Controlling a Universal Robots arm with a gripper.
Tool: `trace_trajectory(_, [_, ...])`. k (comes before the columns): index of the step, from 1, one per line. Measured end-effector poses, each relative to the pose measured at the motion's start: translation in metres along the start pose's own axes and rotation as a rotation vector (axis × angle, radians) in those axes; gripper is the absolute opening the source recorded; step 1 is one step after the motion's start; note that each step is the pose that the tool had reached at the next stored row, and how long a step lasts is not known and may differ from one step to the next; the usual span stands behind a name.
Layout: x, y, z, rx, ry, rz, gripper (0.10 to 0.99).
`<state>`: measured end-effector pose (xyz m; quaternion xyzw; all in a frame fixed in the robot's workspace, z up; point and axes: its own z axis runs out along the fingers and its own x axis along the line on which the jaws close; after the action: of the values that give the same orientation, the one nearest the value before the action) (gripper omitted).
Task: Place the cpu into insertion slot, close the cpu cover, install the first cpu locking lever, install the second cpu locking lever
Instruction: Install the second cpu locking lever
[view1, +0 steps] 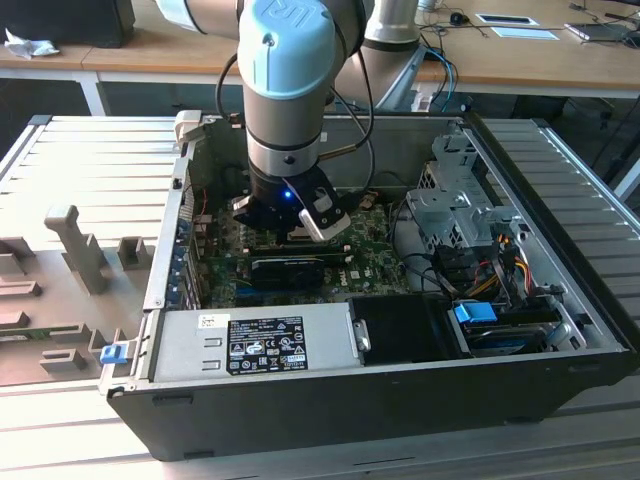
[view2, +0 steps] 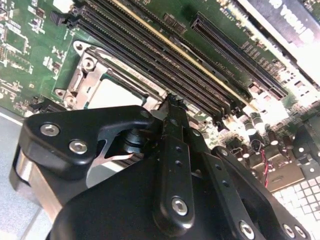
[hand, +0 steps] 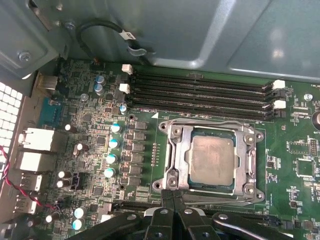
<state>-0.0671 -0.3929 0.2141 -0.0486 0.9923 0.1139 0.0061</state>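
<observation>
End effector (hand: 172, 200) is clenched with fingertips pressed together, gripping nothing, right at the edge of the insertion slot (hand: 173, 134) on the green motherboard (hand: 295, 165). cpu (hand: 212, 160) already sits inside, with the cpu cover (hand: 248, 159) down around it.

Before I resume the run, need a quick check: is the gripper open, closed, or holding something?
Gripper: jaws closed together, holding nothing, tips at the edge of the cpu cover.

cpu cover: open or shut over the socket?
Shut. In the first wrist view the cpu cover lies flat, framing the cpu seated in its window.
</observation>
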Motion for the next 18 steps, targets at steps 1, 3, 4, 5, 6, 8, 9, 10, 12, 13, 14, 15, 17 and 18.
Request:
trace_trajectory(1, [0.0000,0.0000,0.0000,0.000,0.0001,0.000,0.106])
trace_trajectory(3, [0.0000,-0.0001,0.0001,0.000,0.0001,0.000,0.106])
trace_trajectory(4, [0.0001,-0.0001,0.0003,0.000,0.0000,0.000,0.106])
trace_trajectory(5, [0.0007,-0.0003,0.0006,-0.003,-0.0004,0.000,0.106])
trace_trajectory(6, [0.0015,-0.0008,0.0006,-0.007,-0.0012,0.000,0.106])
trace_trajectory(8, [0.0034,-0.0024,0.0013,-0.016,-0.0037,-0.001,0.106])
trace_trajectory(9, [0.0040,-0.0030,0.0015,-0.018,-0.0045,-0.001,0.106])
trace_trajectory(10, [0.0051,-0.0041,0.0022,-0.022,-0.0063,-0.001,0.106])
trace_trajectory(12, [0.0064,-0.0055,0.0055,-0.031,-0.0101,-0.002,0.106])
trace_trajectory(13, [0.0067,-0.0059,0.0070,-0.037,-0.0114,-0.002,0.106])
trace_trajectory(14, [0.0072,-0.0068,0.0084,-0.041,-0.0137,-0.002,0.106])
trace_trajectory(15, [0.0077,-0.0072,0.0092,-0.046,-0.0157,-0.003,0.106])
trace_trajectory(17, [0.0085,-0.0079,0.0104,-0.053,-0.0191,-0.003,0.106])
trace_trajectory(18, [0.0091,-0.0085,0.0114,-0.058,-0.0217,-0.004,0.106])
